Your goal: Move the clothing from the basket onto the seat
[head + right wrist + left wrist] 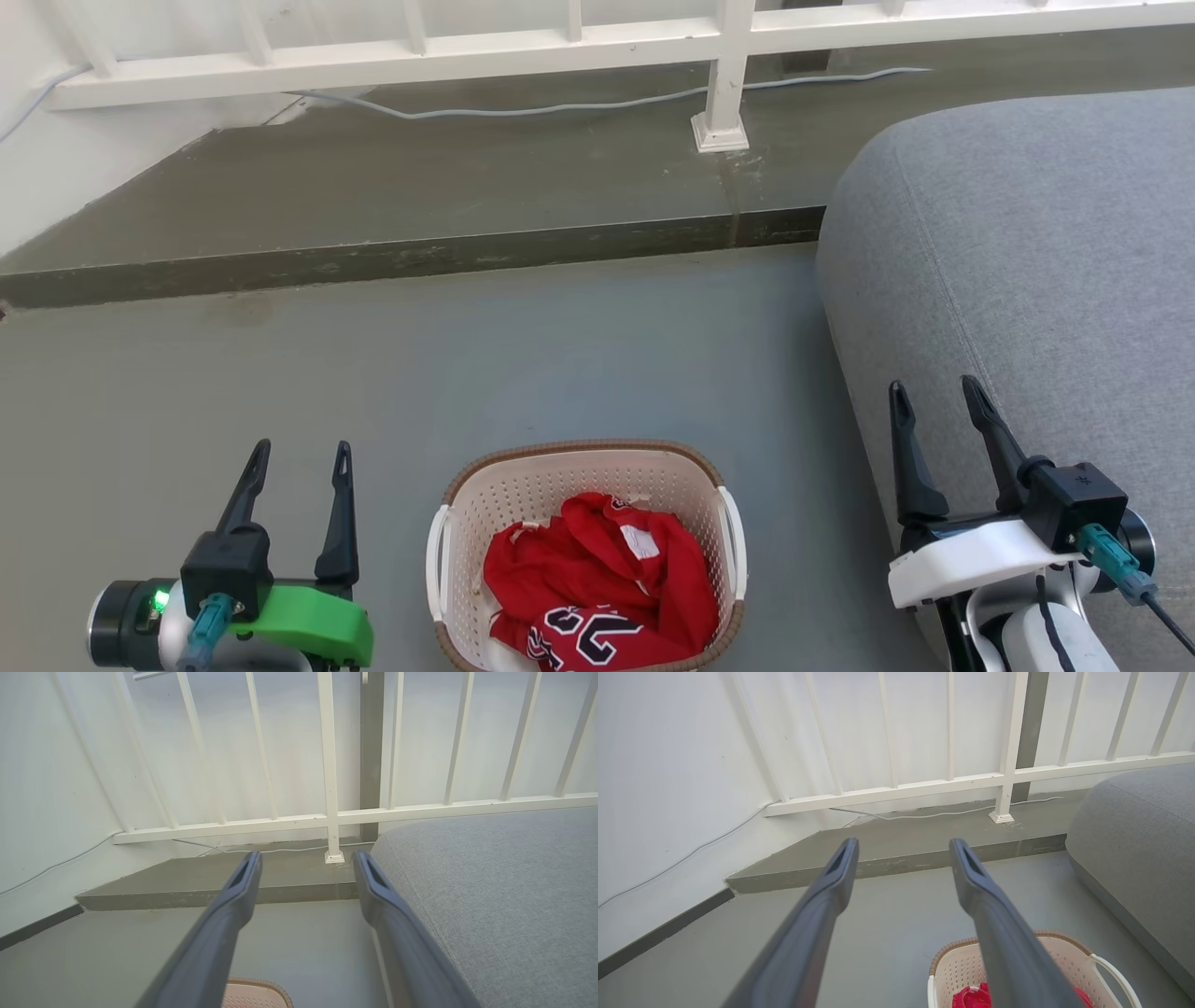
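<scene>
Head view first: the clothing (597, 569) lies in a red heap inside the basket (579, 450). The basket stands on the floor (467, 355) between the two arms, with the seat (1027, 243) just off to its right. The left gripper (302, 446) hovers beside the basket, jaws spread, nothing in them. The right gripper (934, 383) sits close against the seat's rounded side, jaws spread and bare too.

Here's the worry, as I judge it. The heap is bunched and folded on itself, so a pinch may lift one piece and drag the other half out, dropping it on the floor short of the seat. A reach too deep could catch the holed wall, and that light basket may tip or ride up with the cloth. The right arm has little room and could brush the seat.

Left wrist view: two dark fingers (822, 896) wide apart, the basket low on the right, a scrap of red showing beside one of them.

Right wrist view: fingers (392, 914) parted, the grey seat running along the right, a sliver of basket rim at the bottom edge.

The cloth itself: bright red, soft and crumpled, with a white tag (639, 539) on top and black white-edged numerals (583, 644) at the near end.
</scene>
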You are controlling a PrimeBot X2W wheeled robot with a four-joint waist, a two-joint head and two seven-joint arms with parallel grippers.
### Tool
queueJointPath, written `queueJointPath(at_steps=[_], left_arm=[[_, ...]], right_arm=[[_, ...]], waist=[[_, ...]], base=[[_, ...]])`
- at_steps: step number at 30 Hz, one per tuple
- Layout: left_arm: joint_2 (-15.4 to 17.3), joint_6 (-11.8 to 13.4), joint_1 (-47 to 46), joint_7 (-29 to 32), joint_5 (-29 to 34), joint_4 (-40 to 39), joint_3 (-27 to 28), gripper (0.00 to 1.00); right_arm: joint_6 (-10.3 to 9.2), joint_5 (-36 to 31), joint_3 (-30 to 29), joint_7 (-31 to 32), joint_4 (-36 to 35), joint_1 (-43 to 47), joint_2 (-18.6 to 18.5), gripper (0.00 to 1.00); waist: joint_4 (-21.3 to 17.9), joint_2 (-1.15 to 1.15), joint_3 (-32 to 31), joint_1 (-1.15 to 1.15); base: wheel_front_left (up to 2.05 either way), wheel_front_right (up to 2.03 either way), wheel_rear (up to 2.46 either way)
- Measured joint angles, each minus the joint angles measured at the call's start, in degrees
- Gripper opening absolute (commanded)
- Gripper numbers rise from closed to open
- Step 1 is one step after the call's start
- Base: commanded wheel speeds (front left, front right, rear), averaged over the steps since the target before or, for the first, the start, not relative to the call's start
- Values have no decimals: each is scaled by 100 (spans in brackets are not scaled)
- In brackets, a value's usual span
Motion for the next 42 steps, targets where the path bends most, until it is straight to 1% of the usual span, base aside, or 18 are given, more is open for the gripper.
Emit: queueJointPath(at_steps=[15, 22, 31, 38, 42], left_arm=[[-5, -58, 1, 0, 3, -2, 34, 100], [-8, -91, -2, 0, 8, -94, 92, 100], [-2, -204, -137, -1, 3, 103, 109, 100], [80, -347, -527, -16, 99, 612, -77, 100], [123, -449, -761, -14, 299, 887, -213, 100]], right_arm=[[1, 0, -12, 0, -22, 11, 0, 100], [15, 0, 4, 0, -96, 19, 0, 100], [40, 13, -55, 0, -256, -240, 0, 100], [33, 120, -219, 0, -319, -660, -1, 100], [3, 179, -380, -1, -382, -847, -1, 100]], waist=[[-12, 0, 49, 0], [-34, 0, 221, 0], [-89, 0, 677, 0], [-171, 0, 1176, 0], [-233, 0, 1487, 0]], base=[[0, 0, 0], [0, 0, 0], [0, 0, 0], [0, 0, 0], [0, 0, 0]])
